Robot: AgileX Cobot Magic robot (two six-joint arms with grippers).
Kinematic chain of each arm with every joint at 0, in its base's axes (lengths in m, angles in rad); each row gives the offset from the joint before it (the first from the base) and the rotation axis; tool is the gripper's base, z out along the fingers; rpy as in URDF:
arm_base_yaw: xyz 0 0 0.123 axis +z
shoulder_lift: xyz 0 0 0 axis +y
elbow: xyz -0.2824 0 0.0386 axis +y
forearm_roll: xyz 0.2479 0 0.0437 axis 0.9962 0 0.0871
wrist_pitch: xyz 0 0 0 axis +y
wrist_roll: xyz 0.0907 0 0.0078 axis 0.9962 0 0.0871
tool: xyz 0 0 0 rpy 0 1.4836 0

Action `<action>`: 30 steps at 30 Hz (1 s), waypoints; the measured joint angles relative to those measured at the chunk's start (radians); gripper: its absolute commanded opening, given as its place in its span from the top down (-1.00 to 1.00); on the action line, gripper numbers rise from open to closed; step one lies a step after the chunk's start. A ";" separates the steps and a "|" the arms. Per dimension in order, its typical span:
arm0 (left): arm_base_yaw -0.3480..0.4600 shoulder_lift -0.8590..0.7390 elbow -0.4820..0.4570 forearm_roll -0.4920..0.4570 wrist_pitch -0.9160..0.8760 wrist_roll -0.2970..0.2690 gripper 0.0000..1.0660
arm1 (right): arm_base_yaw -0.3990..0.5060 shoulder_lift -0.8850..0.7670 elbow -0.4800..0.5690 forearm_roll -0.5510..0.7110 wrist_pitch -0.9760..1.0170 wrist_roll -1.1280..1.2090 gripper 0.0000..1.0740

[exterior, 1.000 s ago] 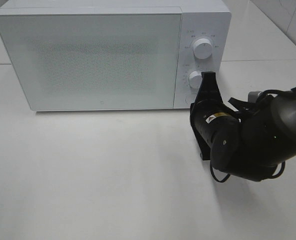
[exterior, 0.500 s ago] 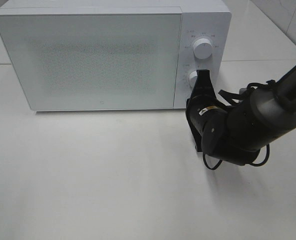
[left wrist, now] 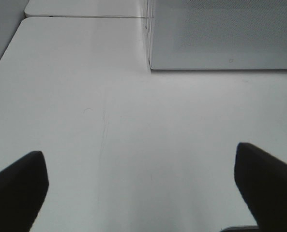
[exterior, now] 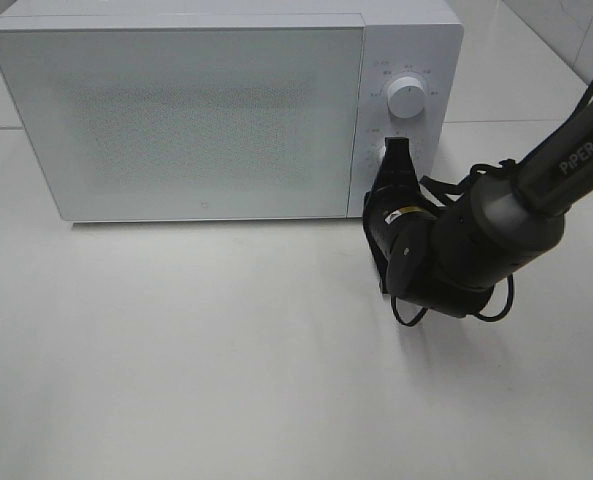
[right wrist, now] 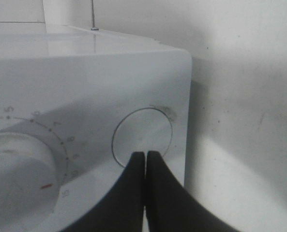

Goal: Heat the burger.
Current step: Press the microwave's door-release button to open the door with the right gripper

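Our right gripper's (right wrist: 145,154) jaws are closed flat together with nothing between them. The paired tips make one blunt finger, set on the lower edge of the round button (right wrist: 143,135) at the bottom corner of the microwave's (exterior: 176,110) control panel. We judge that this is why they are shut: a narrow, stiff point presses a button better than spread fingers would. The button sits below both dials. We take it for the door release, though no marking on it is readable.

Our left gripper (left wrist: 138,159) has its jaws wide apart and empty. It hangs over bare table near the microwave's front left corner, well clear of the door (exterior: 186,130), probably so a swing of the door would not meet it.

The burger shows in none of our views. The door is shut and its speckled front hides the inside, so we cannot tell whether the burger is in there or out of frame.

The table (exterior: 226,350) is plain, matt and white, with a few faint scratches in the left wrist view. A seam runs behind the microwave, and pale tiled wall (exterior: 576,30) shows at the far right corner.
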 measured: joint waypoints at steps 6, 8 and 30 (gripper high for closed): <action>0.000 0.000 0.000 0.000 0.000 0.000 -0.86 | 0.000 0.017 -0.027 0.007 0.010 0.000 1.00; 0.000 0.000 0.000 0.000 0.000 0.000 -0.86 | 0.000 0.020 -0.029 0.023 0.012 -0.001 1.00; 0.000 0.000 0.000 0.000 0.000 0.000 -0.86 | -0.022 0.035 -0.063 0.077 -0.013 -0.003 1.00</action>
